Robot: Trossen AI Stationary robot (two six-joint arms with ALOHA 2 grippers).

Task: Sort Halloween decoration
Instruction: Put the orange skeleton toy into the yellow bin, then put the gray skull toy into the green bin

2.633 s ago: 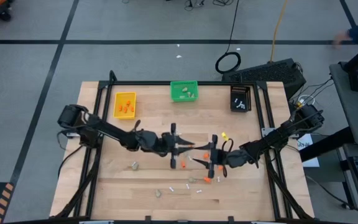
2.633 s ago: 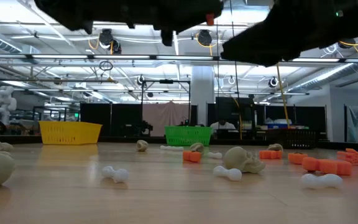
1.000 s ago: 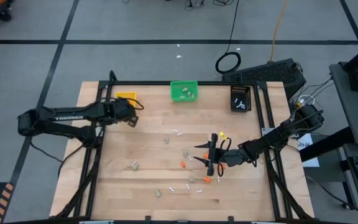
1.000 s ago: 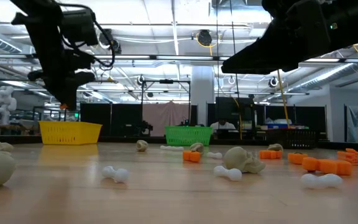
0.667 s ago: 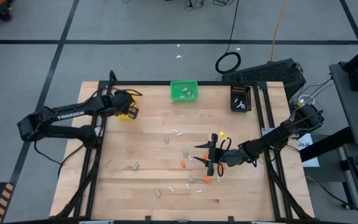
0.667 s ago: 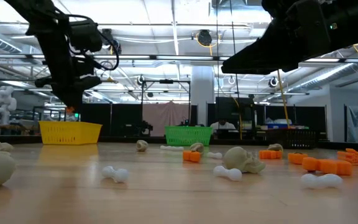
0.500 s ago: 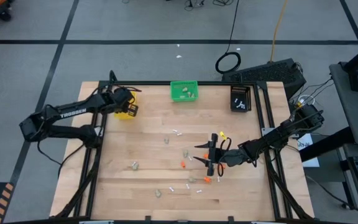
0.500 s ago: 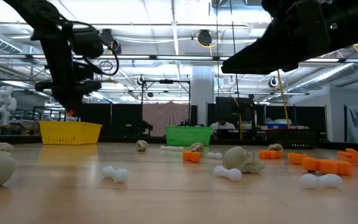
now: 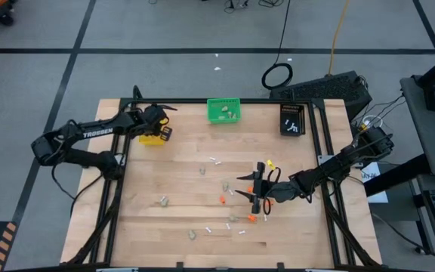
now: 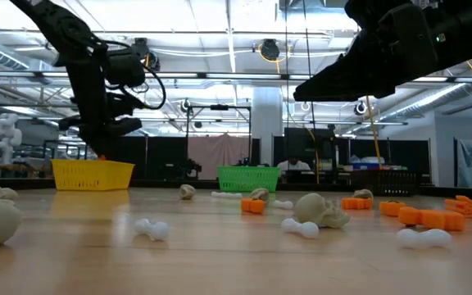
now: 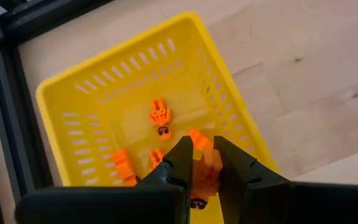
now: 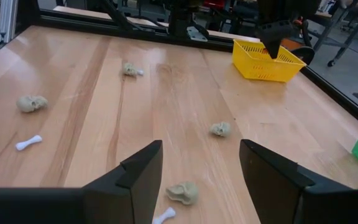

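1. One word, "TROSSEN", marks the left arm.
2. Left gripper [image 11: 204,163] clamps an orange bit [image 11: 205,168] over the yellow bin [image 11: 73,99].
3. Right gripper [image 12: 201,171] hangs released above the wooden table [image 9: 180,219].
4. Ceiling lights fill the room behind.

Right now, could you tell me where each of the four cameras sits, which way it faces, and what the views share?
High view: overhead, straight down on the table; both arms show.
Low view: at tabletop height, level across scattered pieces toward the room; arms hang in from above.
Left wrist view: on the left arm, down into the yellow bin; left gripper holds an orange piece.
Right wrist view: on the right arm, across the table; right gripper open.
Shared: the yellow bin appears in all four.
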